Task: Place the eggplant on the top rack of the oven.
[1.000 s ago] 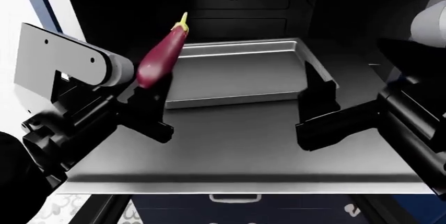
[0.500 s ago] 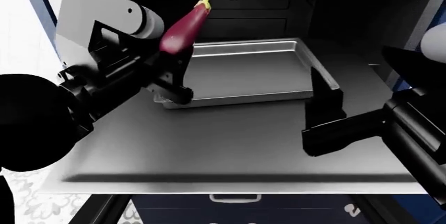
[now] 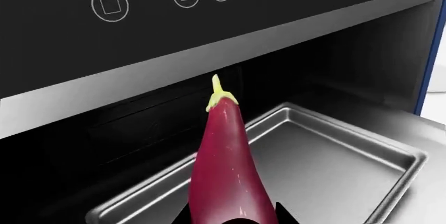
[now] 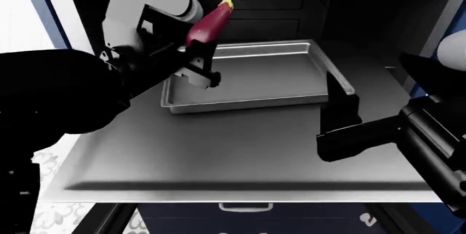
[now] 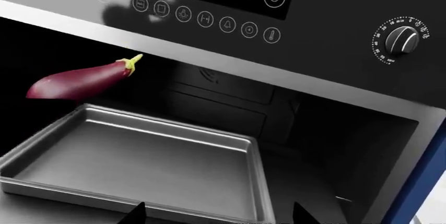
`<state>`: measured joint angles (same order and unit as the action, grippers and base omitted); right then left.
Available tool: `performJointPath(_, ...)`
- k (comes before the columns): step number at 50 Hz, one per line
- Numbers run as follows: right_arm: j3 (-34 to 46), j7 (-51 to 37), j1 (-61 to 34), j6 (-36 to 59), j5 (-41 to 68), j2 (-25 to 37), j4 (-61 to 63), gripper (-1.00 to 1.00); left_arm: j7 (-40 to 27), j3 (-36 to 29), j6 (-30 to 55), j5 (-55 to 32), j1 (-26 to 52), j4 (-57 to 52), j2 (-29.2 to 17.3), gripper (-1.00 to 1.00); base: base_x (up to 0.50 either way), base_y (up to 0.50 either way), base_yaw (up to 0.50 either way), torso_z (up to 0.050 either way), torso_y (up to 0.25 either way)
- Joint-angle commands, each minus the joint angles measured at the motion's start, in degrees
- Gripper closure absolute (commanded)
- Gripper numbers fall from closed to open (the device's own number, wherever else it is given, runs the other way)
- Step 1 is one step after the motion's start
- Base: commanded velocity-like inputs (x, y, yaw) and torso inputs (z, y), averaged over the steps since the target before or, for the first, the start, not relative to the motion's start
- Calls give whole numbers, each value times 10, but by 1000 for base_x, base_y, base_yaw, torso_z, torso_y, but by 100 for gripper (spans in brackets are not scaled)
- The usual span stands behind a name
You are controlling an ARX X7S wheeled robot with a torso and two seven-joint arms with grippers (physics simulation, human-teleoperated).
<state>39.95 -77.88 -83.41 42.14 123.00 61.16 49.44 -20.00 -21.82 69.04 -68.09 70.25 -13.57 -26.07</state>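
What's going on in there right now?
Left hand gripping eggplant above top rack. Right hand open, empty, beside rack. Nothing blocking.

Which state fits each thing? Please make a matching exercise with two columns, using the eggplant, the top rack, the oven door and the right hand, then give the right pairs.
Column one:
1. eggplant
2. top rack
3. oven door
4. right hand

Column two:
A. folded down flat, nothing lying on it
B. held in the air by the left hand, stem tip pointing into the oven
C. empty, hovering over the door beside the tray
D. silvery tray with nothing in it yet

Pairs: 1-B, 2-D, 3-A, 4-C
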Motion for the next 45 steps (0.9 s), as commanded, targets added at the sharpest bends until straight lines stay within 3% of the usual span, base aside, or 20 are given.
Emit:
performJointPath(1,-1,7,20,-9,-19,3,6,-100,50,-63,-43,79,18,74,28,100,0,0,0,0,0)
performJointPath(16,-12,2,30,-25,-16,26,29,-100,88,-120,-96,149,18,175,63,100,0,0,0,0,1)
performJointPath(32,-11,14,39,-24,-30,25,24,-100,83,-117,-67,130,26,240,88,100,0,0,0,0,0)
performJointPath(45,-14,13,49,-32,-34,31,33,-100,110,-139,-98,154,34,308,119,100,0,0,0,0,1)
